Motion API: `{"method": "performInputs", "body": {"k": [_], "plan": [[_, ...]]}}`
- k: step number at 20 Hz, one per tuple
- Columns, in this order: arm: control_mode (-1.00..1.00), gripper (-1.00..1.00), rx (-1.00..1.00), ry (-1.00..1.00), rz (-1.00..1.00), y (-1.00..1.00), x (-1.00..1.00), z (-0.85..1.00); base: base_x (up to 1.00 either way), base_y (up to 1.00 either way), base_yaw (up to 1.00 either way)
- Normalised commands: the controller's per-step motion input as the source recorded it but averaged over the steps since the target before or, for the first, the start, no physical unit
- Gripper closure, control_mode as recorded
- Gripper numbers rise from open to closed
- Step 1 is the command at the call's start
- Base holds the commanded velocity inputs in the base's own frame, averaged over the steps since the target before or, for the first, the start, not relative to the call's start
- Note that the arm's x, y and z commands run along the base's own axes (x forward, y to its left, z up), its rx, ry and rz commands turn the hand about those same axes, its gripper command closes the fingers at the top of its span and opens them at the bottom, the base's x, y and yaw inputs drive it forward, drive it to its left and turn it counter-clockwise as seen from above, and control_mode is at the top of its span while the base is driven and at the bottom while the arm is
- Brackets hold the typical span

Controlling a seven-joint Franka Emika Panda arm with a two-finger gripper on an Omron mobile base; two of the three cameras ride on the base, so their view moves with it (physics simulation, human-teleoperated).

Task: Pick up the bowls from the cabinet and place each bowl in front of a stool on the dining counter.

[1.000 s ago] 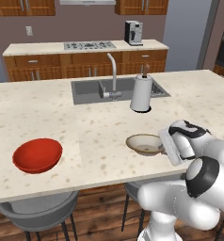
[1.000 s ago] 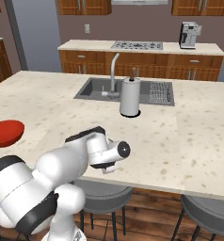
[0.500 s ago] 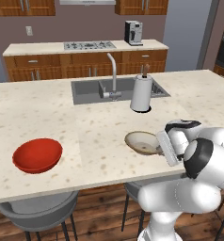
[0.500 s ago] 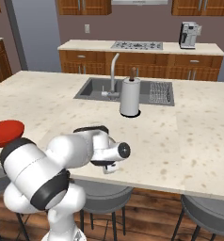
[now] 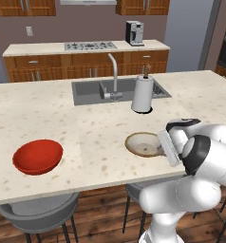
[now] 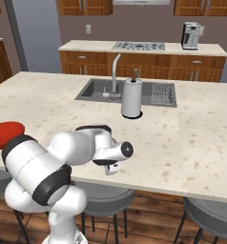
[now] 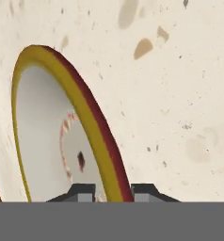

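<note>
Cream bowl [image 5: 143, 144] sits on your dining counter [image 5: 48, 118] near the front edge, its rim between the pincer [image 7: 113, 190] fingertips. You cannot tell whether they grip it. Red bowl [image 5: 38, 156] lies well to its left.

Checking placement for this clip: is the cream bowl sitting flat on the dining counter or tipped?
Flat and upright. The cream bowl rests on the dining counter, opening upward, its rim level in the left base view, near the counter's front edge.

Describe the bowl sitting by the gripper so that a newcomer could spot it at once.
On the beige speckled stone island, go from the white paper-towel roll toward the stool-side edge. There sits a shallow round bowl, cream inside with a brown rim. The other bowl, glossy red, sits far to the left.
</note>
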Motion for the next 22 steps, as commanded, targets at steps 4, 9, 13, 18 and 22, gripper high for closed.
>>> {"method": "performInputs", "body": {"k": [4, 9, 13, 18, 22], "plan": [[-1.00, -1.00, 0.00, 0.00, 0.00, 0.00, 0.00, 0.01, 0.00, 0.00, 0.00], [-1.00, -1.00, -0.02, -0.01, 0.00, 0.00, -0.01, 0.23, 0.00, 0.00, 0.00], [-1.00, -1.00, -0.08, 0.02, 0.00, 0.00, -0.09, 0.64, 0.00, 0.00, 0.00], [-1.00, -1.00, -0.10, 0.12, 0.00, 0.00, -0.30, 0.73, 0.00, 0.00, 0.00], [-1.00, -1.00, -0.11, 0.19, 0.00, 0.00, -0.44, 0.65, 0.00, 0.00, 0.00]]}}
